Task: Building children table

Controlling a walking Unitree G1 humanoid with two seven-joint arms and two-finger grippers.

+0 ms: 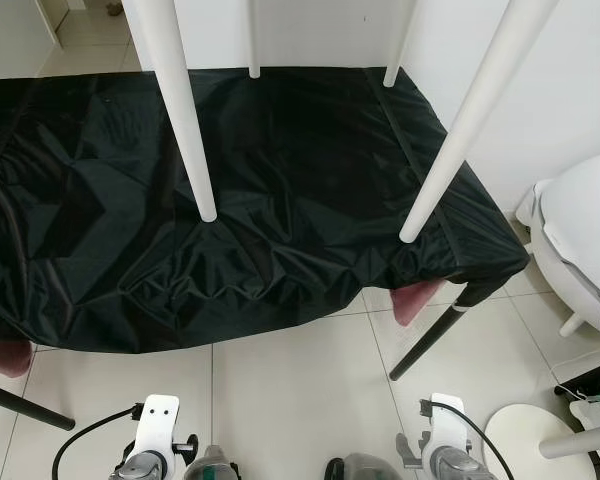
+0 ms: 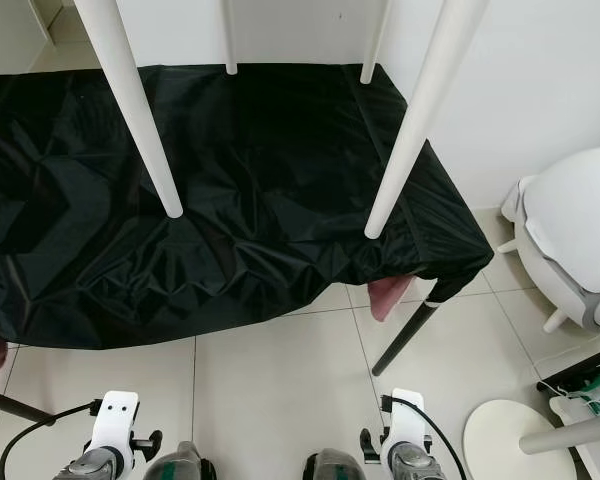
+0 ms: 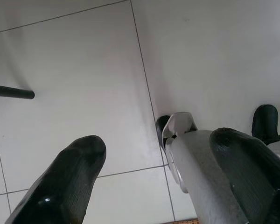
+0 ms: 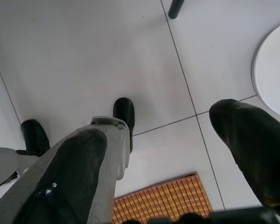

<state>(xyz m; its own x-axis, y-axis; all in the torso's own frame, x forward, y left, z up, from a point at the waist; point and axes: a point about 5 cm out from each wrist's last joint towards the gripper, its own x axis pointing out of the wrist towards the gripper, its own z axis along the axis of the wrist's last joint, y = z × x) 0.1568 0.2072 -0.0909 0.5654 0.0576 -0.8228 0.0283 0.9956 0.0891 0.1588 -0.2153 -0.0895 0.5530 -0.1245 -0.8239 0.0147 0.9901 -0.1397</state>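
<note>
Four white table legs (image 1: pixel 188 130) stand up from the black sheet (image 1: pixel 280 190) across the upper frame, tops cut off. Left gripper (image 3: pixel 154 177) and right gripper (image 4: pixel 163 163) hang released over the floor tiles (image 1: pixel 290 400) at the bottom edge, well apart from the legs.

crinkled glossy black cloth (image 1: pixel 260 200), smooth white table legs (image 1: pixel 185 120), glossy white floor tiles (image 1: pixel 290 400)
</note>
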